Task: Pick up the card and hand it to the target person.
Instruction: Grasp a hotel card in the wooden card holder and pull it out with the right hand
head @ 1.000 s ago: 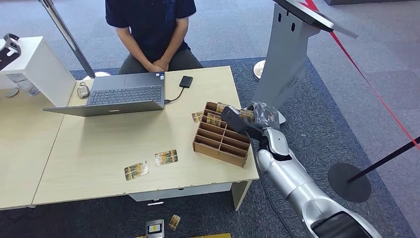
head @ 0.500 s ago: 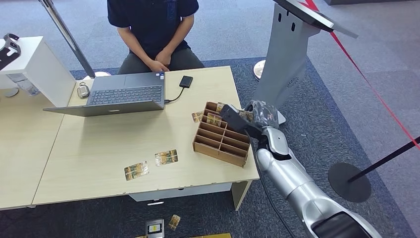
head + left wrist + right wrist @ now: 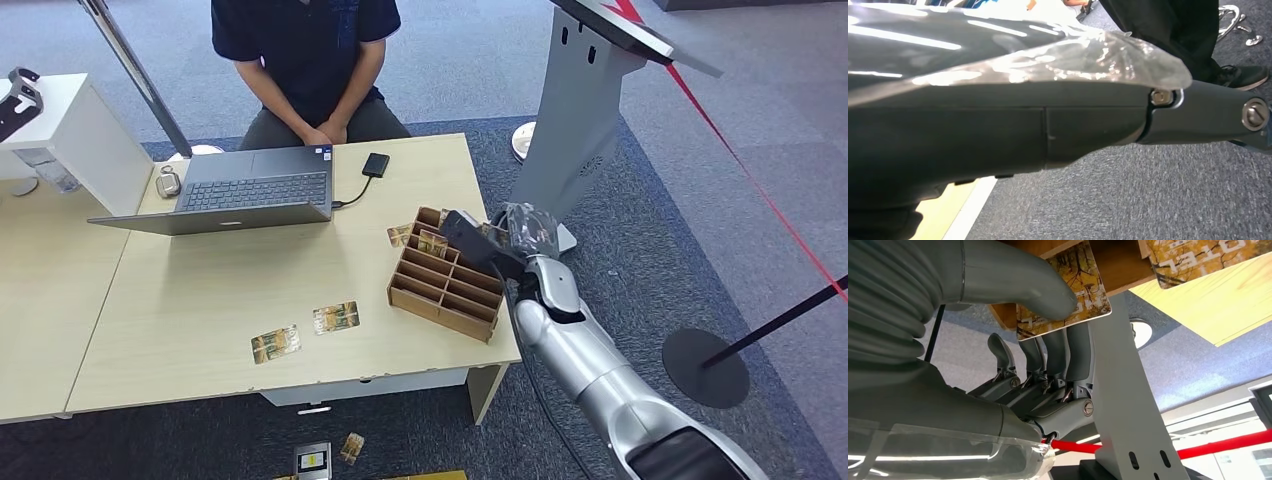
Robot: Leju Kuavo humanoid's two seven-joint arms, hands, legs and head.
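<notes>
Right hand [image 3: 500,240] is pinching a card [image 3: 1068,292] over the far-right corner of the wooden organizer [image 3: 447,285]; the person [image 3: 305,60] is sitting just left of center across the desk [image 3: 200,290].

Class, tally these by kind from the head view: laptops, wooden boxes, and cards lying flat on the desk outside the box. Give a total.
Laptop: 1
Wooden box: 1
Cards: 3
Total: 5
</notes>
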